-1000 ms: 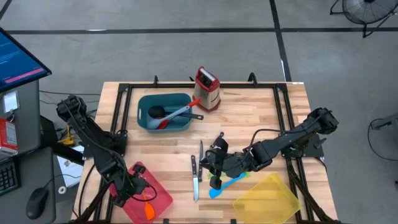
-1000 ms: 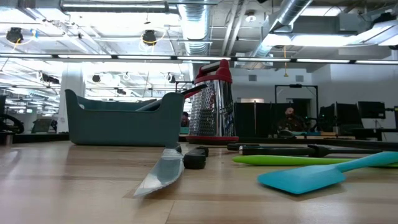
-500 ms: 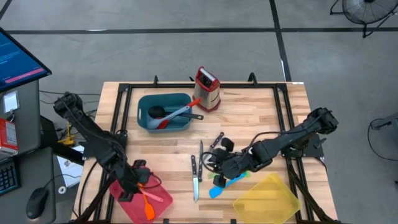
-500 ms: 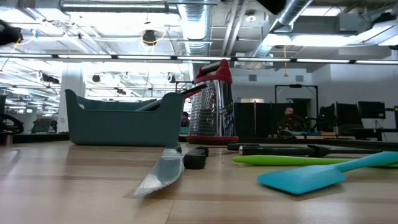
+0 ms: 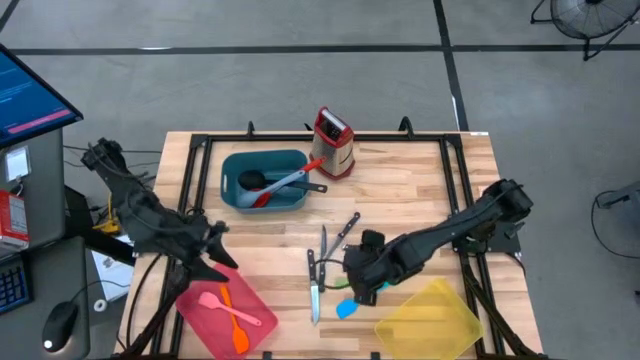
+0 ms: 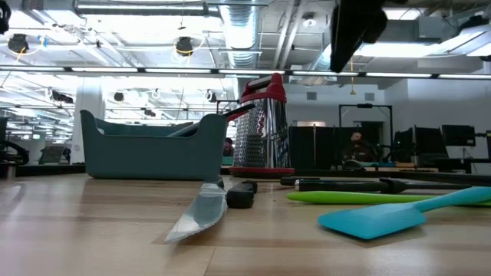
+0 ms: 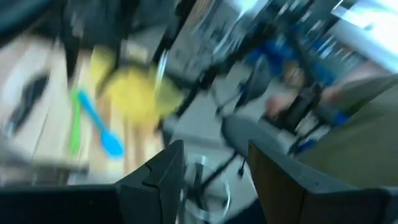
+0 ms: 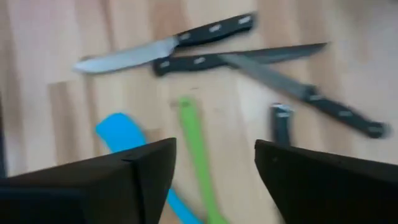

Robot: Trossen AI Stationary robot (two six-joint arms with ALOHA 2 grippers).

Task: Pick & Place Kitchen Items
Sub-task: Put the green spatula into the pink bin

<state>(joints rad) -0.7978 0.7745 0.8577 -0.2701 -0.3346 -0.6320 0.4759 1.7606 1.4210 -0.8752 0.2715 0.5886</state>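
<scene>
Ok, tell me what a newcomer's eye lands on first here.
The right gripper, open, hangs over the knives and the green utensil at mid-table. The left gripper is beside the red tray holding pink and orange utensils. Behind stand the teal tray and grater.

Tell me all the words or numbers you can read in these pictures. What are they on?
None can be read.
The blue monitor screen beside the table carries lines of text and a pink bar, too small to read.
The red-and-white item below that screen may carry print, also too small to read.
The box grater, the trays and the utensils show no lettering.
</scene>
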